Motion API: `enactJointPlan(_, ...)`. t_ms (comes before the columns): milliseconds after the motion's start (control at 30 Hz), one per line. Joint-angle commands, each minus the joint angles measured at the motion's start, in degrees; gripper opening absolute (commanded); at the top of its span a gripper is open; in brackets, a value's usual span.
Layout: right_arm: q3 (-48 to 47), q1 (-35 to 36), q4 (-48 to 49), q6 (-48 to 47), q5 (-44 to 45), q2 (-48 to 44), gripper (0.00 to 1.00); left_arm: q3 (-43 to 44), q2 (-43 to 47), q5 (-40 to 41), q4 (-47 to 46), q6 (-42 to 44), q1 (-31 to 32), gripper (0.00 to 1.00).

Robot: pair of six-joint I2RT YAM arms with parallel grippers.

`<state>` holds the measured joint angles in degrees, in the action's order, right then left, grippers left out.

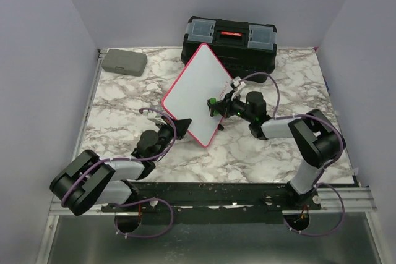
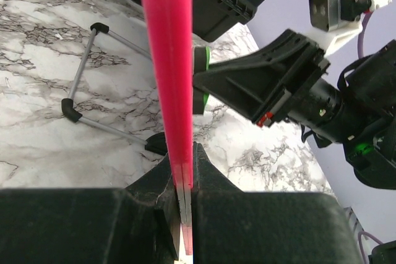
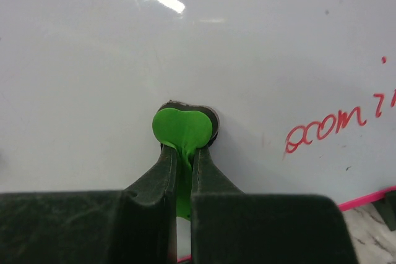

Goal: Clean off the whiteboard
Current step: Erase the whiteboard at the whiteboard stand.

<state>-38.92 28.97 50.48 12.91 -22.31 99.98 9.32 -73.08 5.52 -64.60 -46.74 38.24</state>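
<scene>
We have the board near the middle of the counter, tipped up on edge with its face towards 4 o'clock. Our left hand is clamped tight on the pink frame midway along the board's lower-left edge, steadying it. Our right hand is closed on a green eraser, whose dark pad sits flat against the white face.

Red writing lies at 1 o'clock from the eraser, close to the frame and well clear of the pad. To do this step well, we judge that we should slide the pad up to 1 o'clock with steady pressure into the face. The pad should stay flat rather than on an edge, and overlapping strokes should run past the last letter. The left grip must brace against that push, or the board may swing or slip.

The counter is white marble-patterned with grey veins, smooth and likely slick under the board's feet. A black toolbox stands at 12 o'clock just behind the board, and a grey case lies at 10 o'clock. Plain lilac walls close in three sides.
</scene>
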Motion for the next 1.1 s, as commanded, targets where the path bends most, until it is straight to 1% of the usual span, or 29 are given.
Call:
enactJointPlan(0,-5.68,-2.58,-0.88,0.73,4.21,3.46,0.01,1.93,1.88,-7.32,-4.44,-2.35,0.88,0.0)
enactJointPlan(167,-7.13,-5.77,-1.79,-1.95,6.3,7.64,0.01,1.75,2.93,-7.23,-3.57,-2.08,0.87,0.0)
enactJointPlan(267,-7.25,-6.65,-5.11,-2.54,6.28,8.88,0.01,1.75,3.25,-7.18,-2.96,-1.7,0.87,0.0)
enactJointPlan(333,-6.63,-6.67,-7.14,-2.69,3.95,9.25,0.01,1.81,3.12,-7.18,-3.04,-1.69,0.79,0.0)
enactJointPlan(400,-5.65,-6.65,-9.48,-2.13,-0.22,9.64,0.01,1.82,2.73,-7.22,-3.57,-1.77,0.78,0.0)
enactJointPlan(500,-3.04,-5.13,-10.06,-0.91,-4.62,9.45,0.01,1.84,1.94,-7.42,-4.31,-2.04,0.78,0.0)
enactJointPlan(600,-0.38,-2.49,-8.7,-0.77,-6.06,7.2,0.01,1.82,1.36,-7.48,-4.93,-2.34,0.79,0.0)
enactJointPlan(800,-0.66,0.55,-5.55,0.43,-5.01,1.6,0.01,2.19,0.68,-7.57,-5.04,-2.4,0.78,0.0)
enactJointPlan(900,-2.51,0.38,-4.26,1.16,-0.66,0.85,0.01,2.37,0.4,-7.71,-5.18,-2.48,0.79,0.0)
enactJointPlan(933,-3.45,0.0,-4.33,1.12,1.4,0.89,0.01,2.37,0.39,-7.78,-5.19,-2.48,0.81,0.0)
enactJointPlan(1067,-8.34,-4.14,-4.97,1.77,2.41,4.35,0.01,2.12,1.0,-7.8,-4.77,-2.51,0.78,0.0)
